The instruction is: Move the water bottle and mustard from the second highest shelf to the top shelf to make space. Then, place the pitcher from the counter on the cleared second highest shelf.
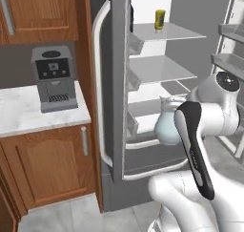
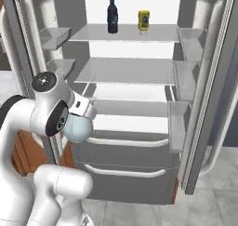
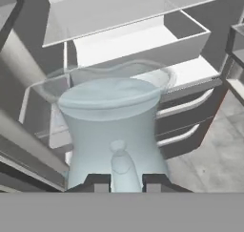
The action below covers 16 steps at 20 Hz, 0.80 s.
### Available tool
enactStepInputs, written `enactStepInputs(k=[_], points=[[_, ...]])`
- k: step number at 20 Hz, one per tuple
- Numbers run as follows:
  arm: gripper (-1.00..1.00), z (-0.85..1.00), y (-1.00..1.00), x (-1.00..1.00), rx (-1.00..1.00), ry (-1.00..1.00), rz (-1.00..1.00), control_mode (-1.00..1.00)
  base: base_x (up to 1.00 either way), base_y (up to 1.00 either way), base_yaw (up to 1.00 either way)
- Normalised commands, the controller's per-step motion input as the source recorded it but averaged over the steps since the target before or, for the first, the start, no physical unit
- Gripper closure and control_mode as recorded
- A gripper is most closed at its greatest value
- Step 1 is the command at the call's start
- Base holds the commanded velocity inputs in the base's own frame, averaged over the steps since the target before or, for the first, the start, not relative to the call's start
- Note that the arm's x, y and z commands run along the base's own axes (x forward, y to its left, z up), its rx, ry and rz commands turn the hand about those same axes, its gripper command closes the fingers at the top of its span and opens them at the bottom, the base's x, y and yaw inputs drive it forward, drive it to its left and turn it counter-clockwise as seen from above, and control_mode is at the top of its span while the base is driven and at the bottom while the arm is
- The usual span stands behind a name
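the fridge stands with both doors open. the top shelf carries two containers: the water bottle, dark with a blue cap, stands upright toward the left, and the mustard, a yellow squeeze bottle, stands upside down just to its right, the two near each other but apart. in the left base view the mustard shows on the same shelf, and the water bottle is mostly hidden behind the door edge.

the second highest shelf lies directly below, flat and pale. white shelves and two drawers with curved handles sit under it. the door bins on the right door are shallow clear trays.

the gripper is closed on the pitcher: in the hand view the two dark fingertips sit at either side of the handle stub at the base of the frame, with the pale blue-grey body and flared rim rising directly ahead. whether the pitcher holds any liquid cannot be told. it is upright, off the counter and held in the air in front of the fridge opening, level with the lower white shelves. in the right base view the pitcher shows partly behind the arm's wrist; in the left base view it shows behind the forearm.

a coffee machine stands on the counter to the left of the fridge.
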Motion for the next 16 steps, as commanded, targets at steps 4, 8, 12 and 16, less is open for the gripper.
enactStepInputs(k=[4,8,12,16], points=[[1.0,0.0,0.0,0.0,0.0,0.0,0.0,1.0,0.83,-0.36,0.01],[1.0,0.0,0.0,0.0,0.0,0.0,0.0,1.0,0.38,-0.7,0.0],[1.0,0.0,0.0,0.0,0.0,0.0,0.0,1.0,0.35,-0.59,0.0],[1.0,0.0,0.0,0.0,0.0,0.0,0.0,1.0,0.55,-0.1,0.04]])
